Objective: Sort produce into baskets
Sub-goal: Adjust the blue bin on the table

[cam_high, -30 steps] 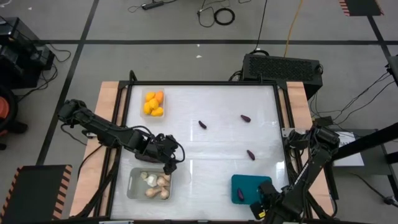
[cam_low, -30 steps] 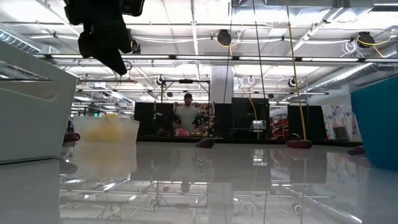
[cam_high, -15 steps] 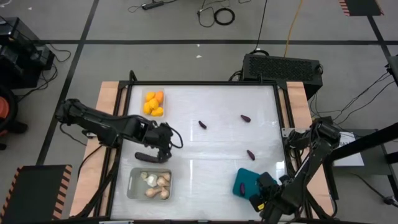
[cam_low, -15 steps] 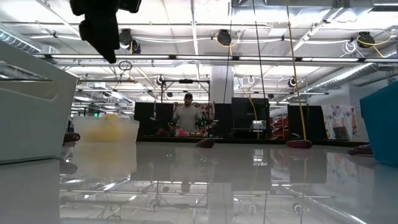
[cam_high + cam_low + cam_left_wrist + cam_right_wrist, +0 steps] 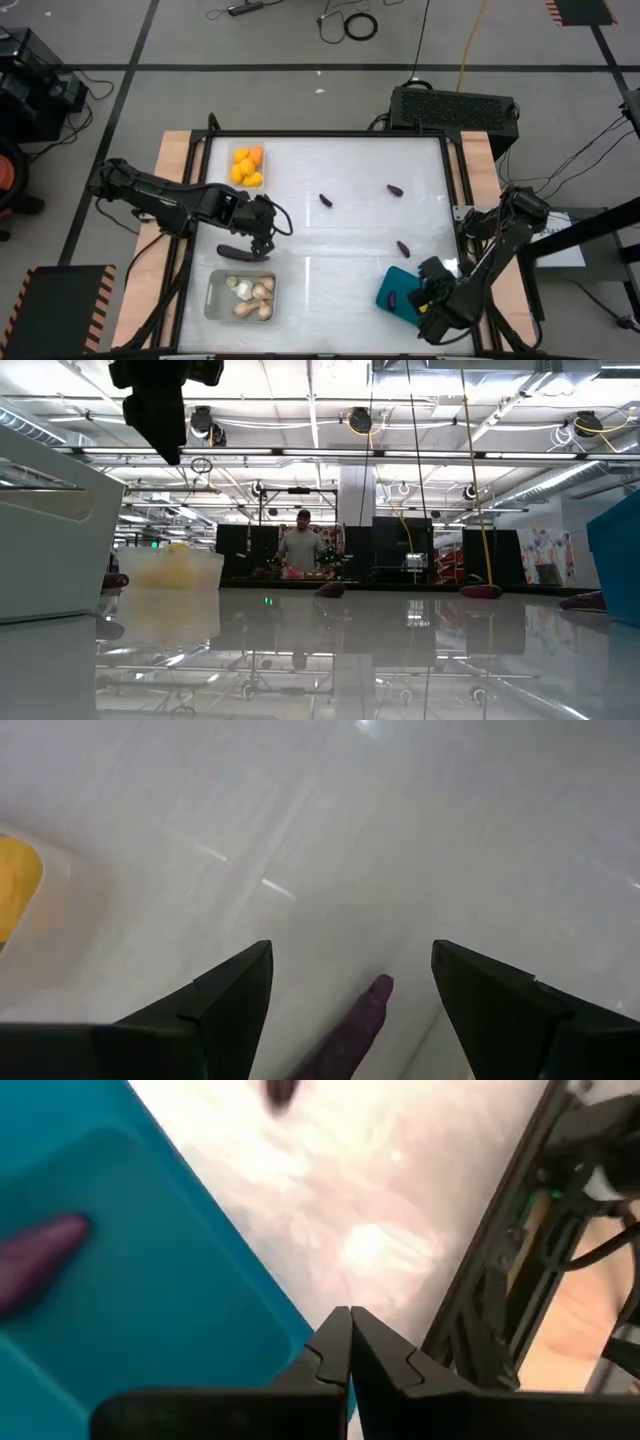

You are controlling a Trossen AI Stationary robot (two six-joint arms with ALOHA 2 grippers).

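My left gripper [image 5: 263,240] [image 5: 350,980] hangs open above the table. Its fingers stand apart over the tip of a long dark purple eggplant [image 5: 240,252] [image 5: 358,1025], which lies flat beside the greyish basket [image 5: 213,300] of pale bulbs [image 5: 250,295]. Orange fruits [image 5: 246,166] fill the small clear basket [image 5: 231,152] at the far left. My right gripper [image 5: 428,298] [image 5: 348,1330] is shut at the teal basket [image 5: 402,282] [image 5: 130,1280], which holds one small eggplant [image 5: 391,298] [image 5: 40,1260]. My right gripper's shut fingertips [image 5: 330,1342] sit on the teal basket's rim [image 5: 290,1305], on the side toward the table's right edge. They come from above, pointing steeply down. The fingers hide the wall between them. Whether the basket is clear of the table I cannot tell.
Three small eggplants lie loose on the white table: mid-table [image 5: 325,199], far right [image 5: 395,189], and just beyond the teal basket [image 5: 403,248]. Metal frame rails [image 5: 455,200] border the table. A person [image 5: 300,545] stands far off in the room.
My left gripper has risen and gone toward the far edge, away from the greyish basket's corner, and the long eggplant now shows on the table. My right gripper has moved toward the far edge. The teal basket has slid and turned about with it.
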